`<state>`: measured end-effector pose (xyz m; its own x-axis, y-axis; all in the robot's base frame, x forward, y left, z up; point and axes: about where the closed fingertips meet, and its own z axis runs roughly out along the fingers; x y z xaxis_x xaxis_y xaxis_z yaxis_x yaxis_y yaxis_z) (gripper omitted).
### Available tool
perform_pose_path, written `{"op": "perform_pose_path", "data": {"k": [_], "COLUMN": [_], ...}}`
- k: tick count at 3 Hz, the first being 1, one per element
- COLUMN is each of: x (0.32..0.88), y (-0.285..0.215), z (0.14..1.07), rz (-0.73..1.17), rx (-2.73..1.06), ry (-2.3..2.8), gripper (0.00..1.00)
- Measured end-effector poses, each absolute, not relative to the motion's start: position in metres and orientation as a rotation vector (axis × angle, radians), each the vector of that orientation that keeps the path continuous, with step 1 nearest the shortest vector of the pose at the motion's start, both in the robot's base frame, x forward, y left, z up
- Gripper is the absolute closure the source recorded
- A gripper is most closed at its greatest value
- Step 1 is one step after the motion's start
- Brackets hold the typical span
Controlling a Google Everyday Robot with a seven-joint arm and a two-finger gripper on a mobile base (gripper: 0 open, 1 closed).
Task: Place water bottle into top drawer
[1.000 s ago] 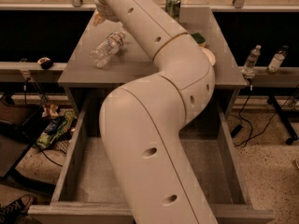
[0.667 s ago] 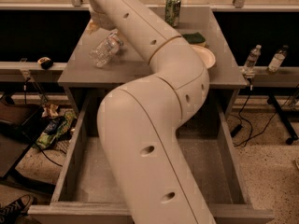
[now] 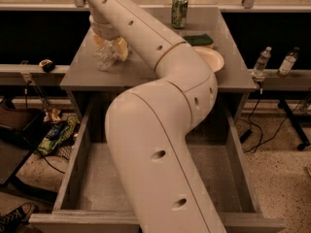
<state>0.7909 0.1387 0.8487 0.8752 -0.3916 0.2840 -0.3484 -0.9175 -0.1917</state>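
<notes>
The water bottle (image 3: pixel 104 58), clear and crinkled, sits on the left part of the grey cabinet top (image 3: pixel 146 74). My gripper (image 3: pixel 110 45) is down right over the bottle at its upper end, and my wrist and arm hide part of it. The top drawer (image 3: pixel 73 154) is pulled out below the cabinet top, and its speckled floor shows on the left. My big cream arm (image 3: pixel 155 144) crosses over the drawer's middle and hides much of its inside.
A green soda can (image 3: pixel 180 11) stands at the back of the cabinet top. A green sponge (image 3: pixel 199 39) and a cream bowl (image 3: pixel 212 58) lie to the right. Two small bottles (image 3: pixel 262 59) stand on the right shelf. Bags and cables (image 3: pixel 58 135) litter the floor at left.
My gripper has come down onto the water bottle. The bottle has stayed at about the same spot on the cabinet top.
</notes>
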Motion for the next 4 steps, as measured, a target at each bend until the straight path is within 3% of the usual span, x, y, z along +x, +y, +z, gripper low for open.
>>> {"op": "perform_pose_path", "data": {"k": [2,3,4], "x": [0.791,0.791,0.775], "y": [0.139,0.134,0.121], "z": [0.849,0.856,0.88], "rz": [-0.483,-0.49,-0.488], "rx": [-2.911,-2.912,-2.927], "ry": [0.577,0.546,0.514], "gripper": [0.87,1.0,1.0]}}
